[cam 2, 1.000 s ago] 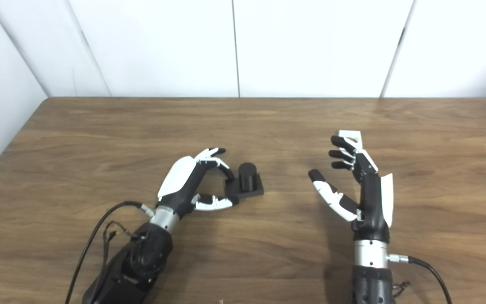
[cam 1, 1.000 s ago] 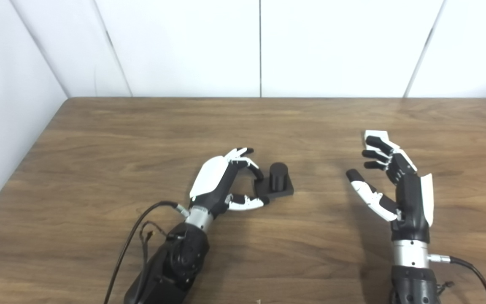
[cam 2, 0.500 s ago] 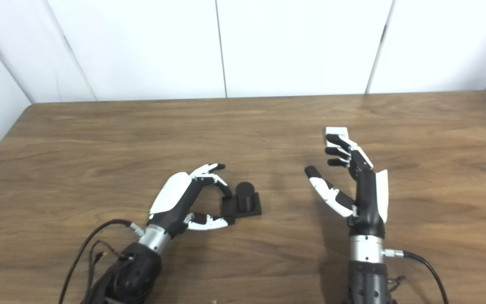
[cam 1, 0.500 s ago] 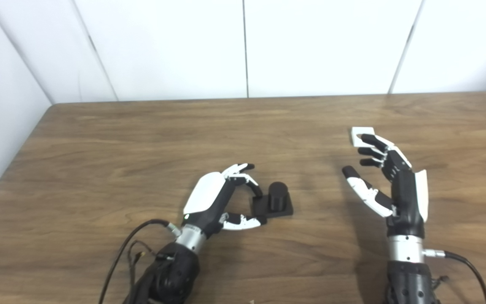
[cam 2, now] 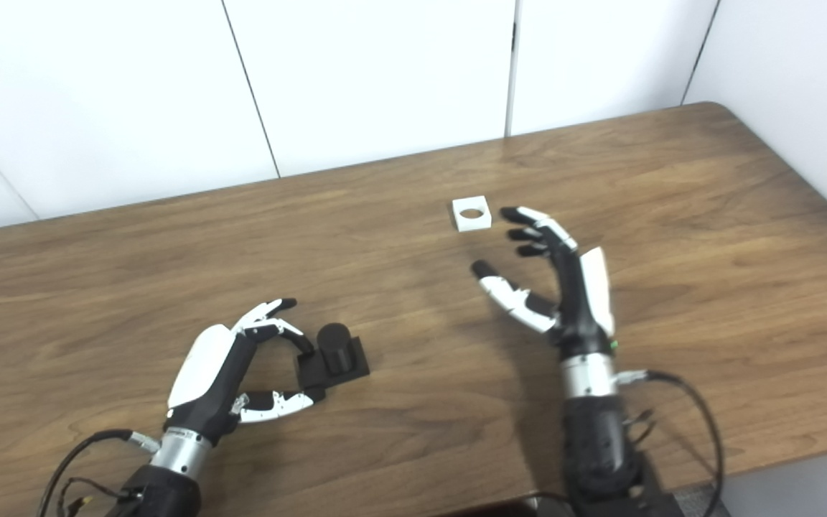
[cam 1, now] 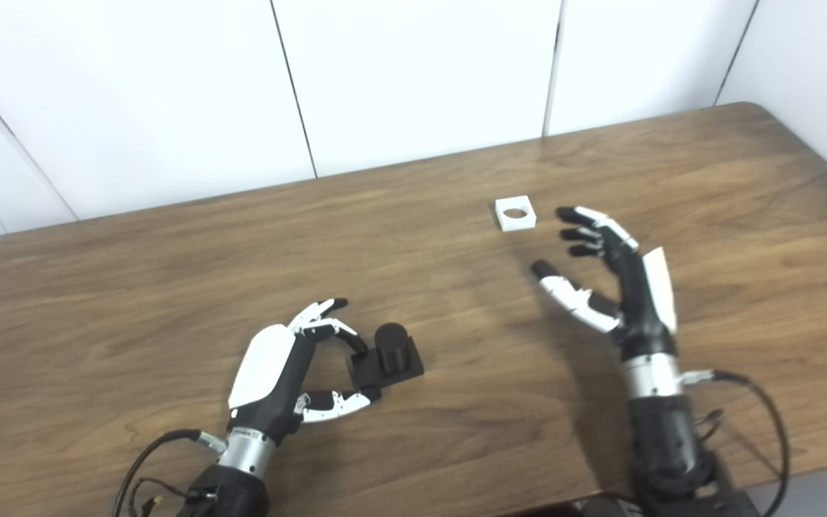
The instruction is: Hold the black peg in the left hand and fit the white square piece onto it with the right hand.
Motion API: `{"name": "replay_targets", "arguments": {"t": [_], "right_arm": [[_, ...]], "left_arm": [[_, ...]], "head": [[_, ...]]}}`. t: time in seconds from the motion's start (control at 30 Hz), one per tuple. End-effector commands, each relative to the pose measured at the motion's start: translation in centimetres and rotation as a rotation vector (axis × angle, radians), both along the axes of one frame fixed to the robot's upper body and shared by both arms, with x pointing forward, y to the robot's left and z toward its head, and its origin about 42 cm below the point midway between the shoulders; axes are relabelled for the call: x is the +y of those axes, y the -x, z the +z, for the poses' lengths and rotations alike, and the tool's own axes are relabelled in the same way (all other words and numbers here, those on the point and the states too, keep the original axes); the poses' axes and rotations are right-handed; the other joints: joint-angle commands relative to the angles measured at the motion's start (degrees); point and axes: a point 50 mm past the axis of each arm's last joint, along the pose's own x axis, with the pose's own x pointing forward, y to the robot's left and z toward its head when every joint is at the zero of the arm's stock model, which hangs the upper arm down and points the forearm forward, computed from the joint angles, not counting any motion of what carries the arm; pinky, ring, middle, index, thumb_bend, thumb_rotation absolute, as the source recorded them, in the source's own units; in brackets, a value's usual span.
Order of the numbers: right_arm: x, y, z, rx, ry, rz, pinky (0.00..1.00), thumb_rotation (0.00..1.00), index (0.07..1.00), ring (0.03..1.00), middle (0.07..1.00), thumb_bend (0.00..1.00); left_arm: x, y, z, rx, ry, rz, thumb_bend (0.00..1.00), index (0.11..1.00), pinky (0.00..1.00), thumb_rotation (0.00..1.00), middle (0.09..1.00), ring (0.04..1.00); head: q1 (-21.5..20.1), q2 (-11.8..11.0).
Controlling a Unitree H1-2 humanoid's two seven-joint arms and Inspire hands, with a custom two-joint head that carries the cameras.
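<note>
Since a second ago the head cameras have swung round to the right, so the whole scene sits differently in view; the real changes are small. Earlier the right hand's fingertips covered part of the white square piece; now that piece lies fully in sight on the table, and the right hand stands just beside it without touching.

The right hand point(cam 1: 611, 269) is raised off the wooden table point(cam 1: 133, 301) on its upright forearm, palm turned toward the left, fingers spread and gently curled, thumb stretched out low toward nine o'clock. It holds nothing. The white square piece point(cam 1: 515, 213) lies flat with its round hole facing up, at about eleven o'clock from that hand's fingertips, a narrow strip of bare wood between them.

The left hand point(cam 1: 281, 373) rests low near the front edge, its fingers curved round the near-left corner of the black peg point(cam 1: 387, 356). The upper fingertips point(cam 1: 347, 342) touch the peg's square base, and the thumb reaches along the base's front edge from below. The grip looks loose, a half-closed cradle and not a firm clamp, and the base sits flat on the wood with its short round post standing upright. From the peg, the white piece is away at about one o'clock, well apart across the table.
</note>
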Motion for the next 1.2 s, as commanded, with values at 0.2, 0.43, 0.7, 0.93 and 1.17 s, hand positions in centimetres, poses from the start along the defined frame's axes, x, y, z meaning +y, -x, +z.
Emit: {"name": "replay_targets", "arguments": {"t": [0.2,0.43,0.7,0.93,1.17], "right_arm": [[-4.0,-5.2,5.9,0.010,0.286,0.024,0.67,0.38,0.722,0.779,0.807,0.62],[-5.5,-9.0,9.0,0.106,0.481,0.093,0.65,0.39,0.751,0.804,0.851,0.70],[-5.7,-12.2,11.6,0.174,0.619,0.154,0.64,0.38,0.778,0.831,0.874,0.70],[-5.8,-14.9,12.8,0.300,0.708,0.220,0.68,0.47,0.835,0.878,0.920,0.73],[-5.8,-16.4,13.8,0.440,0.749,0.322,0.80,0.46,0.902,0.968,0.987,0.77]], "left_arm": [[0.5,0.6,-1.6,0.056,-0.060,-0.013,0.52,0.491,0.81,0.07,0.889,0.915],[1.1,0.5,-1.7,0.055,-0.054,-0.002,0.52,0.491,0.81,0.07,0.888,0.911],[0.9,0.4,-1.7,0.057,-0.061,0.000,0.52,0.491,0.81,0.07,0.887,0.912],[0.9,0.4,-1.6,0.055,-0.063,0.002,0.52,0.491,0.80,0.07,0.889,0.912],[1.0,0.6,-1.7,0.050,-0.068,0.002,0.52,0.491,0.80,0.07,0.883,0.906]], "head": [[0.11,-0.70],[0.36,-1.00],[0.84,-1.15],[1.15,-1.12],[1.57,-1.13]]}}
